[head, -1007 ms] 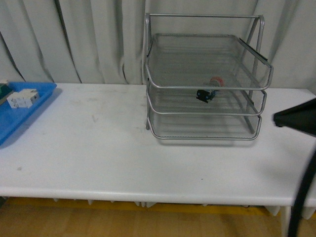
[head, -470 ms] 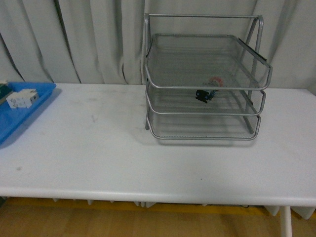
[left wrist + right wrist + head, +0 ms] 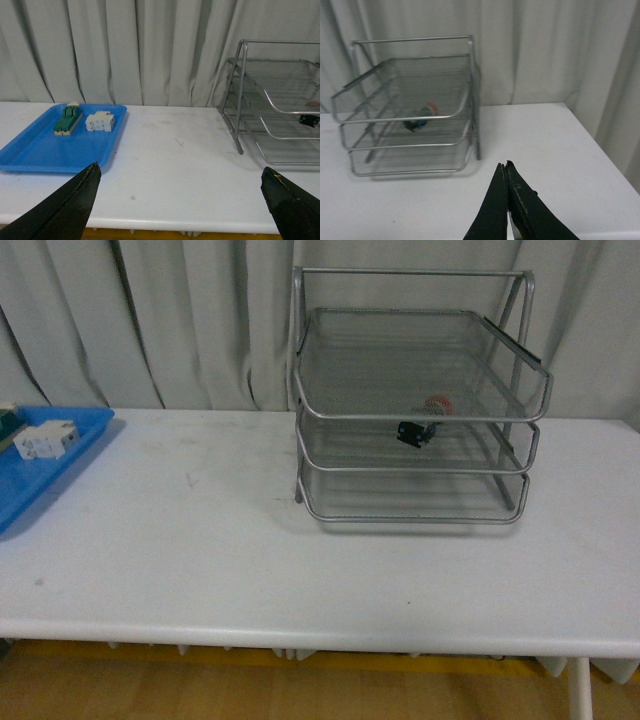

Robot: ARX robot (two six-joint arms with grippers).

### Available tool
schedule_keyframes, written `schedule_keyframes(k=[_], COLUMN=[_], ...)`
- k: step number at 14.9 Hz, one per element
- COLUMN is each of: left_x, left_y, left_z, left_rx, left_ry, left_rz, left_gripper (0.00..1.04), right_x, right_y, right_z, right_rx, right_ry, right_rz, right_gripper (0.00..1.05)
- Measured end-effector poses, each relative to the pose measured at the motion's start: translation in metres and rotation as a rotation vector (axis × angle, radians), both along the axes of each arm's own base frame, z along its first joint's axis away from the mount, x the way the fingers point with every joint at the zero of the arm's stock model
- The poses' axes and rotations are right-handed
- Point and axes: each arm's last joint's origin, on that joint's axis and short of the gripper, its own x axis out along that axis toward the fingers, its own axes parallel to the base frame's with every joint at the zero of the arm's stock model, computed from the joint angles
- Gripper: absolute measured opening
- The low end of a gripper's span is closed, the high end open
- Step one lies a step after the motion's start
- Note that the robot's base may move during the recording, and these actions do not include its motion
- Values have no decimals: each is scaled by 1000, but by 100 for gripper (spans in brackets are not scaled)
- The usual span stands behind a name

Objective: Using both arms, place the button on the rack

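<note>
The right gripper (image 3: 507, 200), dark and pointed, is showing its two fingers pressed together with nothing between them, hanging over the bare white surface (image 3: 545, 150). Well ahead of it, the large silver three-tier wire-mesh rack (image 3: 407, 112) is standing on that surface. The small push-button with a round red cap and a dark body with blue bits (image 3: 420, 120) is lying inside the rack, well apart from this gripper. It seems to be resting on the middle tier, though the overlapping mesh is making the tier hard to confirm.

The left gripper (image 3: 182, 207) is holding its black fingers wide apart, empty, with open surface between them. The flat blue plastic tray (image 3: 30, 155) is sitting beyond one finger, carrying a green-and-cream switch (image 3: 66, 120) and a white blocky component (image 3: 100, 121). The rack is standing beyond the other finger, with a dark speck of the button just visible at the picture's edge.

In the front view neither arm is appearing, and the button is lying on its side under the top tier. Judging from this, the placing is looking done: the button is in the rack and both grippers are clear of it. Nothing obvious is remaining beyond parking the arms.

The tray is being cut off in the front view, and the button's fine detail is staying blurred behind the mesh.
</note>
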Motion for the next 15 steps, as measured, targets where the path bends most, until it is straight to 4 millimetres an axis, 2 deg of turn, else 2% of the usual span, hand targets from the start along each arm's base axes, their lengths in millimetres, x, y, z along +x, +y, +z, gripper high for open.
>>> schedule_keyframes(k=[2, 6, 15], left_x=[0, 0, 0], left_y=[0, 0, 0], left_z=[0, 0, 0], left_rx=[0, 0, 0], left_ry=[0, 0, 0], left_rz=[0, 0, 0], left_gripper=[98, 98, 98], right_x=[-7, -16, -33], right_y=[10, 8, 8], right_z=[1, -10, -8], right_rx=[-6, -7, -7], right_ry=[-25, -22, -36], right_rz=[41, 23, 23], right_gripper=[2, 2, 2])
